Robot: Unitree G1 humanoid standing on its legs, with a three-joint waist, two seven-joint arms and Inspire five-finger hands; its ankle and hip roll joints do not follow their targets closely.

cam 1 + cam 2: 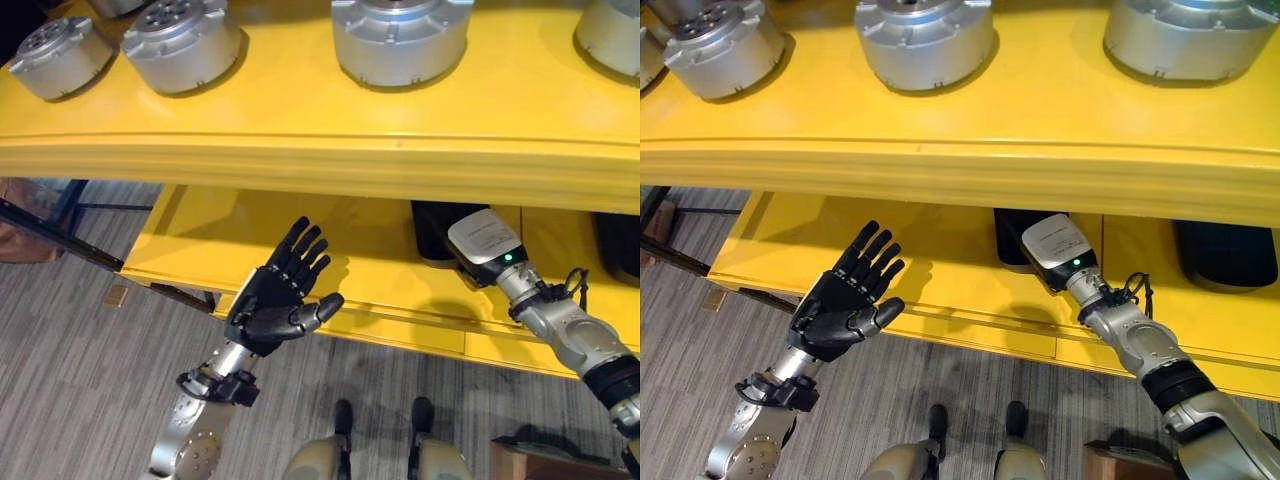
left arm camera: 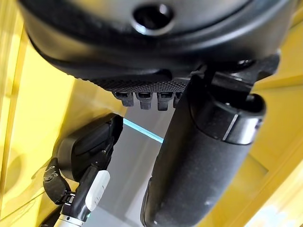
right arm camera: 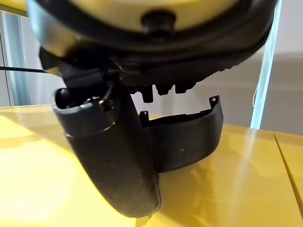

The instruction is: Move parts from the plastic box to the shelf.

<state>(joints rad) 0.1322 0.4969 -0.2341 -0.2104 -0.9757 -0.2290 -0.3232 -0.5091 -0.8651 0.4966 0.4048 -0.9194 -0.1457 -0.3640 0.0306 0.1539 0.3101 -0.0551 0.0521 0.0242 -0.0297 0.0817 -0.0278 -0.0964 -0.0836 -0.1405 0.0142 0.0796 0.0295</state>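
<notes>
Several round silver parts [image 1: 400, 35] stand on the yellow shelf's top tier [image 1: 300, 120]. My left hand [image 1: 275, 300] hangs open and empty, palm inward, in front of the lower tier [image 1: 200, 250]. My right arm reaches into that lower tier, and its white wrist cover [image 1: 487, 245] shows below the top tier's edge. In the right wrist view my right hand [image 3: 113, 161] has its thumb and fingers straight. Just past them a black curved part [image 3: 189, 137] rests on the yellow board. A second black part [image 1: 1225, 255] sits further right on the same tier.
The top tier's thick front lip [image 1: 960, 165] overhangs my right hand. A dark metal frame [image 1: 60, 245] runs along the floor at the left. A brown box [image 1: 530, 460] stands on the grey carpet at lower right.
</notes>
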